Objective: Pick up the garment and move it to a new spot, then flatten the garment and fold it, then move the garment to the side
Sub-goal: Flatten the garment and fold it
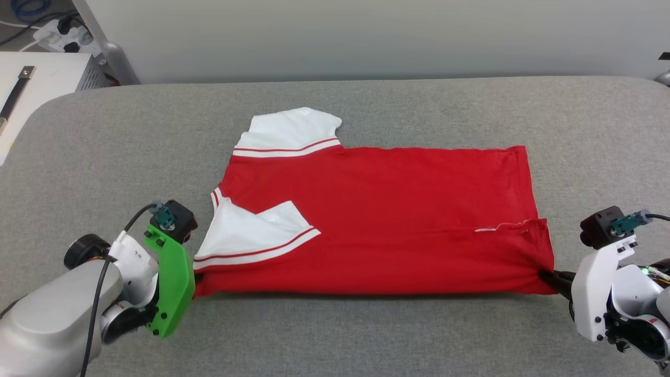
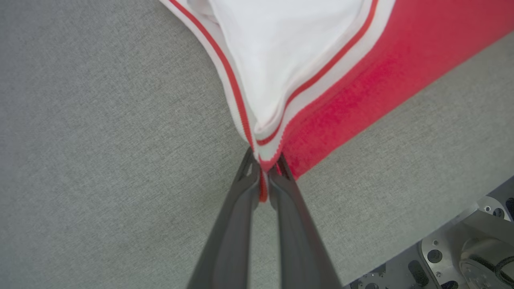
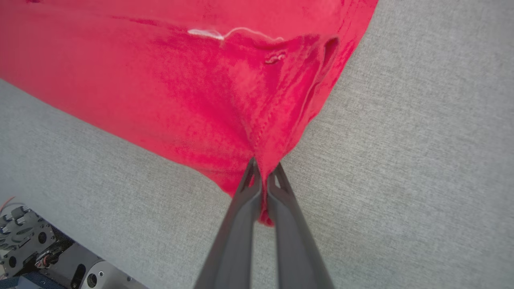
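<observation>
Near edge: my left gripper (image 2: 263, 160) clenched on striped sleeve corner, right gripper (image 3: 264, 166) clenched on red hem corner. I count one garment (image 1: 377, 209), flat on grey padded table (image 1: 366, 330) (two white sleeves, both left end). Far left: one power strip (image 1: 57, 34), cables.

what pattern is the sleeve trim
White sleeve trim with a thin red stripe; best in left wrist view.
</observation>
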`<state>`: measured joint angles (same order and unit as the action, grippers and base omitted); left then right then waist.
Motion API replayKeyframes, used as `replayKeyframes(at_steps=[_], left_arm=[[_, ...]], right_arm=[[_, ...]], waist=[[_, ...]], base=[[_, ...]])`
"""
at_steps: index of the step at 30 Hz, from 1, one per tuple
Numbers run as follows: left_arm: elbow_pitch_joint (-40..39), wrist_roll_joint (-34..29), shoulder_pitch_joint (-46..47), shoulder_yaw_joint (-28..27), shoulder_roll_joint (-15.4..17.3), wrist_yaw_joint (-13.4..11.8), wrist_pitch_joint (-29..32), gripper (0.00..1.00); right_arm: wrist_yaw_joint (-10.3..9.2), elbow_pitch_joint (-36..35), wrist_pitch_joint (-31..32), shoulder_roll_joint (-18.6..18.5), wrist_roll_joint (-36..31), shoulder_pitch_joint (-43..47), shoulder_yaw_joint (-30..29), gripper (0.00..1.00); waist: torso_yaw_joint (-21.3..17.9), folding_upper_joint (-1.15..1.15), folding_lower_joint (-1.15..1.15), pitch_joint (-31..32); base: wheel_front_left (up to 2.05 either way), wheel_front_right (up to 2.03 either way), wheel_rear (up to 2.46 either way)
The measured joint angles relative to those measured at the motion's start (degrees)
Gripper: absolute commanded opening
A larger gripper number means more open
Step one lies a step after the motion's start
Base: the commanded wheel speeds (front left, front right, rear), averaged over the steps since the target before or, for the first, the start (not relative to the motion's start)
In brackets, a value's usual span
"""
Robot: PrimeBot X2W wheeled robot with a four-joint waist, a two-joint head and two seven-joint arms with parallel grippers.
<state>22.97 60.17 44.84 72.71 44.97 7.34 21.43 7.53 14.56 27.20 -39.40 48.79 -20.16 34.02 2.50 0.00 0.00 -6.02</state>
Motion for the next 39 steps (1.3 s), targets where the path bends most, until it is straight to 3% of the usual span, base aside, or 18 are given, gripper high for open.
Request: replayKeyframes(at_steps=[14, 25, 26, 27, 28, 35, 39], left_arm=[[-8.50, 0.85, -7.77, 0.36, 3.50, -1.55, 2.61, 0.00], [-5.47, 1.41, -9.61, 0.36, 2.59, -2.02, 2.23, 0.02], [-5.02, 1.41, -9.61, 0.25, 2.33, -2.16, 1.87, 0.71], [-4.72, 1.41, -9.61, 0.13, 2.15, -2.42, 1.35, 1.00], [-4.48, 1.41, -9.61, 0.04, 2.10, -2.55, 1.03, 1.00], [-5.25, -0.55, -9.46, -0.90, 3.89, -3.31, -2.08, 1.00], [-6.91, -3.31, -7.06, -2.90, 5.67, -5.20, -6.10, 1.00]], right_arm=[[0.01, -5.89, 3.80, -2.85, 1.43, 9.17, -6.00, 0.00], [0.02, -3.41, 4.00, 0.12, -0.57, 12.18, -8.05, 0.00], [0.01, -3.12, 3.23, 0.67, -0.87, 12.37, -8.32, 0.31], [0.01, -2.79, 2.53, 1.23, -0.91, 12.61, -8.60, 0.85], [0.01, -2.59, 1.63, 1.69, -1.01, 12.98, -8.95, 1.00], [0.01, -3.39, -7.58, 3.87, -4.68, 14.53, -14.45, 1.00], [0.00, -5.69, -16.74, 7.60, -10.03, 14.57, -21.93, 1.00]], waist=[[-0.79, 0.00, 0.00, 1.44], [-1.00, 0.00, 0.00, -0.65], [-0.98, 0.00, 0.00, -0.60], [-0.94, 0.00, 0.00, -0.48], [-0.90, 0.00, 0.00, -0.26], [-0.49, 0.00, 0.00, 2.20], [-0.38, 0.00, 0.00, 3.74]], base=[[0.00, 0.00, 0.00], [0.00, 0.00, 0.00], [0.00, 0.00, 0.00], [0.00, 0.00, 0.00], [0.00, 0.00, 0.00], [0.00, 0.00, 0.00], [0.00, 0.00, 0.00]])
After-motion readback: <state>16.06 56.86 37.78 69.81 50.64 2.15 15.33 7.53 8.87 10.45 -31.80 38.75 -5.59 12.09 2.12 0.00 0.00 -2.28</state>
